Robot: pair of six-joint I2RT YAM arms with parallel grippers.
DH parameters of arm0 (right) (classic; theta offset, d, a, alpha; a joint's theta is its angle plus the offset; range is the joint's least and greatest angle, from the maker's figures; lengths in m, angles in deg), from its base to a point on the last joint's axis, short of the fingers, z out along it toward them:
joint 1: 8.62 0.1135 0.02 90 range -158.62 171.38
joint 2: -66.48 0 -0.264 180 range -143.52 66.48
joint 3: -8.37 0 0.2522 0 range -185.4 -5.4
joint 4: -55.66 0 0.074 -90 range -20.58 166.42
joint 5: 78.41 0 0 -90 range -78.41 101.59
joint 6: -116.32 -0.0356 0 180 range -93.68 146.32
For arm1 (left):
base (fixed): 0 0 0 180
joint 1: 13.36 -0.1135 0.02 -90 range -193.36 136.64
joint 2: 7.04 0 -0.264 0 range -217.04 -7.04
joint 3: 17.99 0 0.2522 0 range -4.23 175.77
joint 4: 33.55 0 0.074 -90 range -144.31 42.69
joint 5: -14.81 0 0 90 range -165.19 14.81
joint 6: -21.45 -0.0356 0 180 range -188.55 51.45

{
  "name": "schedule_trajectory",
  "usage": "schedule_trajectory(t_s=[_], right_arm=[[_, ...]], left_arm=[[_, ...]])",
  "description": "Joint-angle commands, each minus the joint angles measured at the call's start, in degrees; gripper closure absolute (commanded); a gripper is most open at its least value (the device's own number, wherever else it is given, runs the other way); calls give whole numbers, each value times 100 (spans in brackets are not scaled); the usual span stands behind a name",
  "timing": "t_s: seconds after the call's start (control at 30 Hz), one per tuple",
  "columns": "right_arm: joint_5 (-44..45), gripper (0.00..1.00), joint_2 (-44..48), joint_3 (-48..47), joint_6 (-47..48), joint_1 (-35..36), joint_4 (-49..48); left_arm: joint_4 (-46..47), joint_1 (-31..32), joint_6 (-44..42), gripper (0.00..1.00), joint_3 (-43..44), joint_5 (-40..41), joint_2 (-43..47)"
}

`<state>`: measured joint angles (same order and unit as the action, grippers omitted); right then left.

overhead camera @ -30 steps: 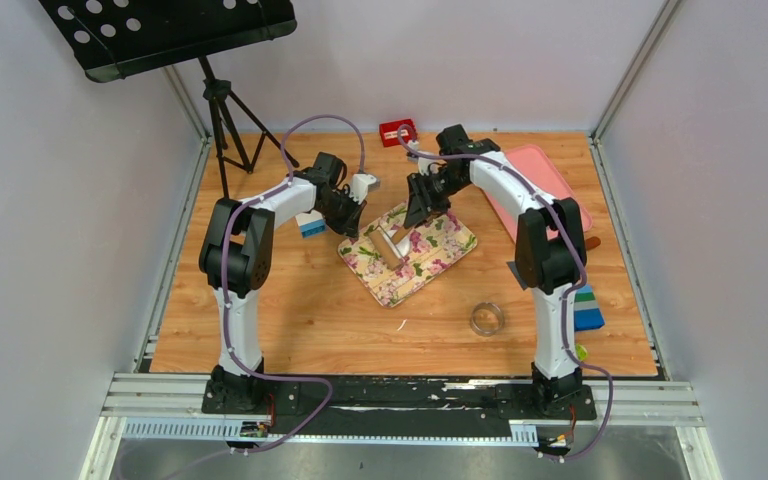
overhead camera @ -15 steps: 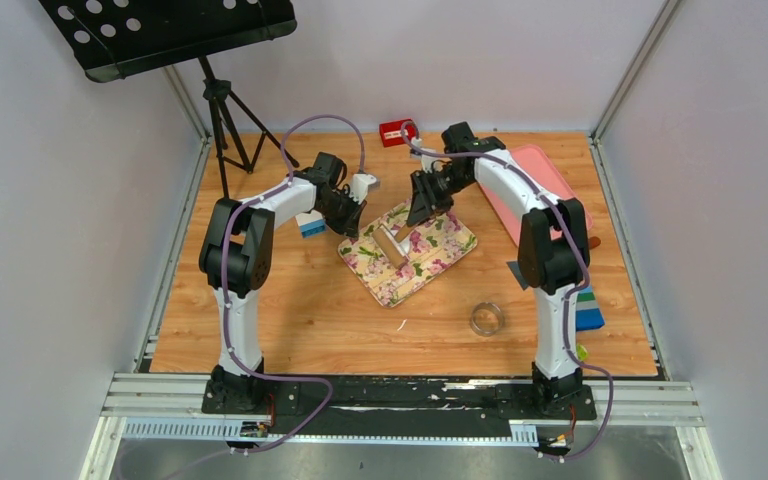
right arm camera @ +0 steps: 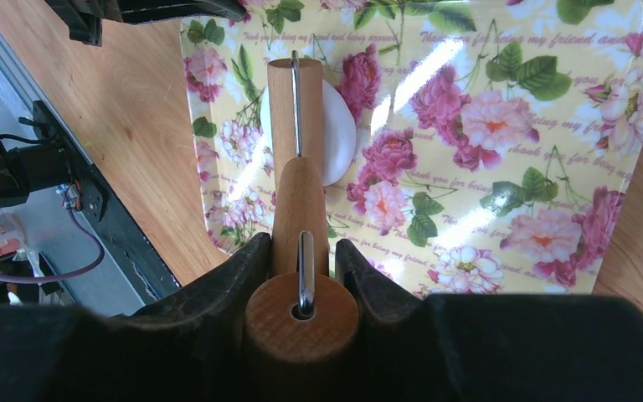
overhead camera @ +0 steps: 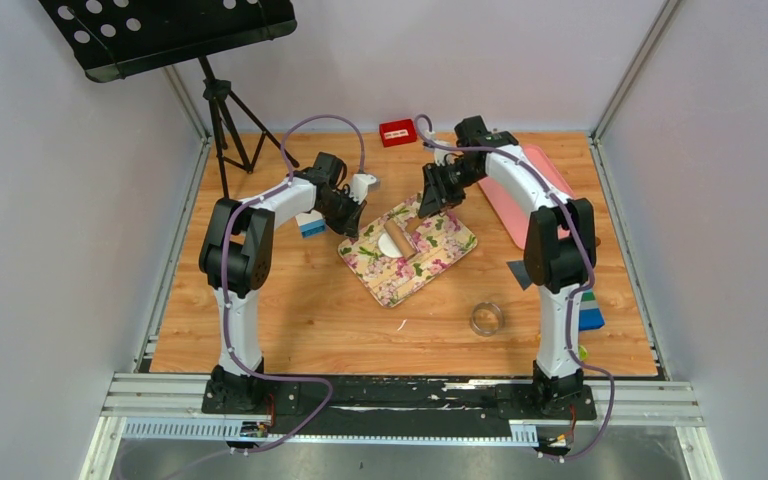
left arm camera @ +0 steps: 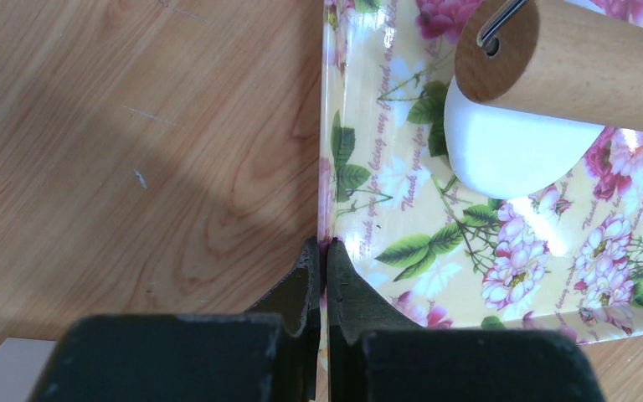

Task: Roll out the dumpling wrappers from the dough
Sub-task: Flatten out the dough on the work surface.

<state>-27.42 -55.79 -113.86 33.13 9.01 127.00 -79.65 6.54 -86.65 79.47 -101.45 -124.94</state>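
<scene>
A floral tray (overhead camera: 400, 282) lies mid-table. My left gripper (overhead camera: 352, 228) is shut on its left rim (left arm camera: 328, 167), fingertips pinching the edge (left arm camera: 324, 244). On the tray sits the dough (left arm camera: 511, 151), a soft white lump, partly covered by the wooden rolling pin (overhead camera: 400, 238) that lies across it. My right gripper (right arm camera: 303, 243) is shut on the pin's wooden handle (right arm camera: 300, 201). The roller (right arm camera: 283, 100) rests on the dough (right arm camera: 339, 138) beyond it. No dumpling wrappers show.
A small metal ring cutter (overhead camera: 486, 318) lies on the table near the right arm. A pink tray (overhead camera: 535, 180) sits at the far right, a red box (overhead camera: 397, 132) at the back, a white-and-blue block (overhead camera: 310, 225) behind my left gripper. A tripod (overhead camera: 225, 120) stands far left.
My right gripper has drawn back toward the far right, pulling the rolling pin over the dough. The left gripper has kept its hold on the tray rim.
</scene>
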Motion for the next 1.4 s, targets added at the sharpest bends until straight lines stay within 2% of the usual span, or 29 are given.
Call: schedule_trajectory(t_s=[0.0,0.27,0.63,0.73,1.0,1.23,1.37], right_arm=[[519,100,-170,157,235,52,-83],[900,100,-123,480,380,340,-186],[967,100,-296,581,339,550,-190],[791,100,-237,552,367,563,-184],[-629,100,355,18,415,411,126],[-650,100,484,-403,350,119,274],[-249,100,362,-462,252,107,286]], left_arm=[[0,58,-48,100,7,120,-94],[-10,68,-48,100,24,125,-112],[-10,60,-55,100,24,113,-108],[-9,62,-54,100,22,119,-104],[0,60,-52,100,6,124,-96],[0,59,-60,100,6,121,-100],[-1,59,-59,100,-3,115,-84]])
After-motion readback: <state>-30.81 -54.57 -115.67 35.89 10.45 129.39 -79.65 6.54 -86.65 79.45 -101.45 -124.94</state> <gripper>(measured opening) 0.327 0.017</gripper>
